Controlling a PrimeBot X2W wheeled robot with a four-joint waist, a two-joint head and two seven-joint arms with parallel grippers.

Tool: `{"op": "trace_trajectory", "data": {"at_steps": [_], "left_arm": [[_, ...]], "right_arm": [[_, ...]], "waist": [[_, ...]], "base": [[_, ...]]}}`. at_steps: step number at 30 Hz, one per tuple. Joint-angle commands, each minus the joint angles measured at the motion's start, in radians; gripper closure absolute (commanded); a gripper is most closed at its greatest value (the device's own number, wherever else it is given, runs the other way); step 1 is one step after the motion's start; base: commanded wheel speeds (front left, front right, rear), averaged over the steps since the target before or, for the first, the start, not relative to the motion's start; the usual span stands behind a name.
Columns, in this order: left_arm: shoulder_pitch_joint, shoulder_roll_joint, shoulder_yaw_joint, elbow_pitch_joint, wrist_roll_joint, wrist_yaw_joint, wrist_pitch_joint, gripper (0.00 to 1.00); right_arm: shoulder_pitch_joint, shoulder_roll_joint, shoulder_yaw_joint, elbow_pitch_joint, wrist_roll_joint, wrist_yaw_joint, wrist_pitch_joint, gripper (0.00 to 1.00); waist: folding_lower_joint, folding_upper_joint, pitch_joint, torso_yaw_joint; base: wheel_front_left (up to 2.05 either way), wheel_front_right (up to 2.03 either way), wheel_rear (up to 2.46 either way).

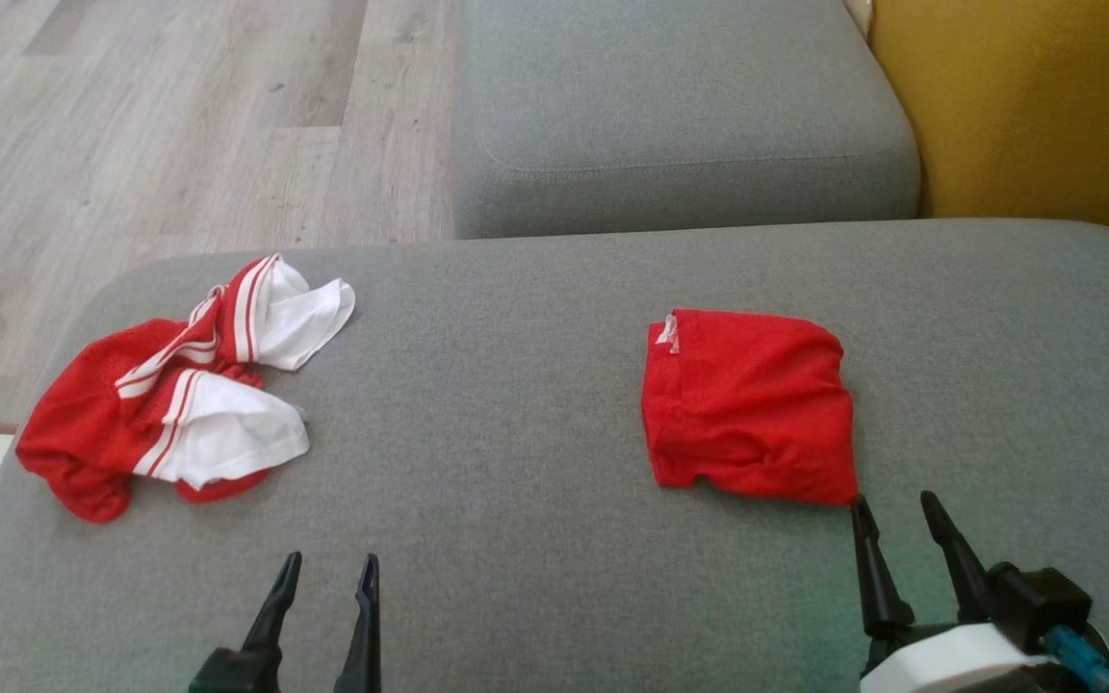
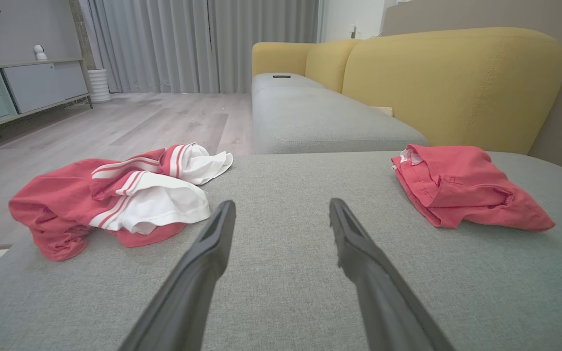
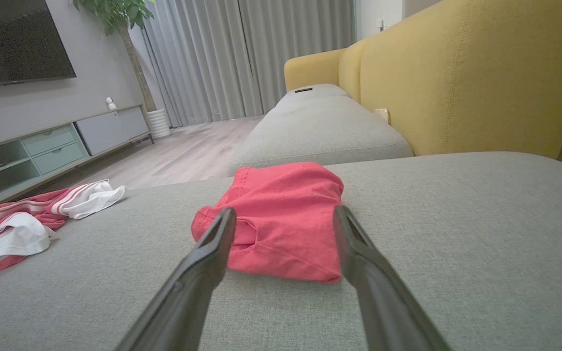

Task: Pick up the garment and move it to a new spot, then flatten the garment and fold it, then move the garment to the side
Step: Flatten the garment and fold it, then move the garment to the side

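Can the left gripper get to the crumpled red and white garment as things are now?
Probably yes. The left gripper is open and empty, and only bare grey cushion lies between it and the red and white garment, ahead to its left. Nothing blocks the way.

- Garments: 2 total, 1 folded red garment (image 1: 747, 404) & 1 crumpled red/white garment (image 1: 169, 414).
- Grey sofa cushions: 2, near cushion (image 1: 535, 385) & far cushion (image 1: 670, 106).
- Pincers: 2, left pincer (image 1: 333, 558) & right pincer (image 1: 893, 499), 2 fingers ea.
- TV cabinet (image 3: 56, 141): 1.
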State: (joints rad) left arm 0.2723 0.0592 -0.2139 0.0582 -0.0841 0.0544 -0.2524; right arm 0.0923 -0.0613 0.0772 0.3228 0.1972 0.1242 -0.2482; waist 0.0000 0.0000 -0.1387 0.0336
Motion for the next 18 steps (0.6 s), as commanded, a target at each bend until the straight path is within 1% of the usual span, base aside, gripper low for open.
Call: {"op": "trace_trajectory", "data": {"at_steps": [1,7,18], "left_arm": [[-0.037,-0.007,0.039,-0.04,0.006,0.001,-0.009,0.0],[-0.028,-0.007,0.049,-0.046,0.025,-0.01,-0.009,0.0],[-0.035,-0.008,0.048,-0.042,0.038,-0.018,-0.009,0.0]], "right_arm": [[-0.035,0.0,0.023,-0.036,-0.009,0.007,-0.013,0.0],[-0.029,0.005,0.007,-0.025,-0.035,0.007,-0.013,0.0],[-0.025,0.009,0.007,-0.021,-0.059,0.007,-0.013,0.0]], "waist": [[0.0,0.0,-0.001,0.0],[0.0,0.0,-0.005,0.0],[0.0,0.0,0.002,0.005]], "base": [[0.0,0.0,0.0],[0.0,0.0,0.0],[0.0,0.0,0.0]]}}
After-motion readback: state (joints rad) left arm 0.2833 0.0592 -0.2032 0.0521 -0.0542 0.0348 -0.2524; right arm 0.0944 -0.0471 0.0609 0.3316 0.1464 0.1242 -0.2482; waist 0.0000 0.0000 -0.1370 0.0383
